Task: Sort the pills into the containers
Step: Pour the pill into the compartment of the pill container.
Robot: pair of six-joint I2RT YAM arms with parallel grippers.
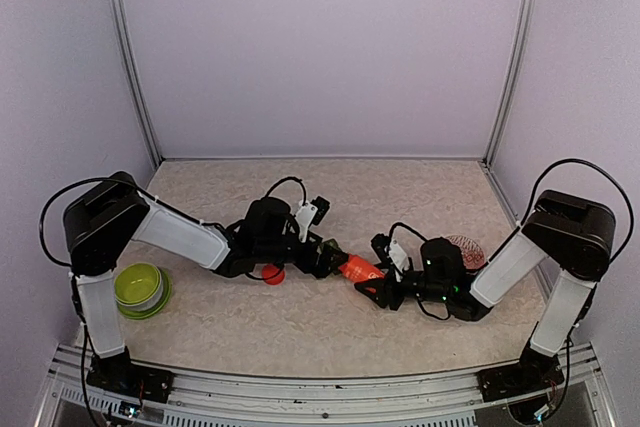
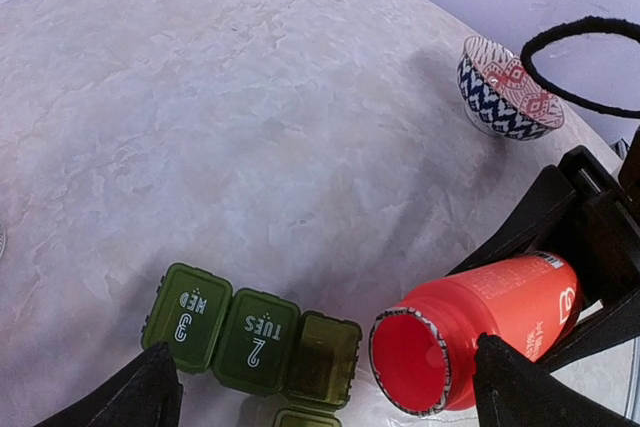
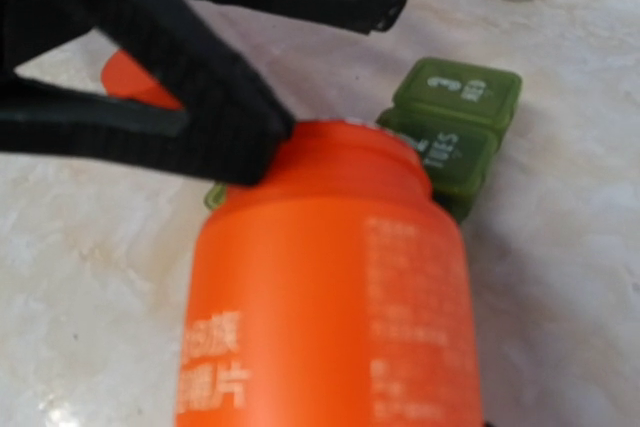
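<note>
Table centre, toward the near edge. The containers [image 2: 250, 332], a dark green strip of 3 joined compartments, lie flat. Lids "3 WED" and "2 TUES" are closed; the 3rd compartment, nearest the red bottle [image 2: 470, 332], appears open. The left gripper [image 1: 325, 254] hovers over the strip, fingers spread wide to either side. The right gripper [image 1: 375, 280] clamps the bottle, which lies tilted on its side, uncapped mouth just beside the strip. A patterned bowl [image 2: 505, 87] stands toward the right edge, a lime-green bowl [image 1: 140, 287] near the left edge.
</note>
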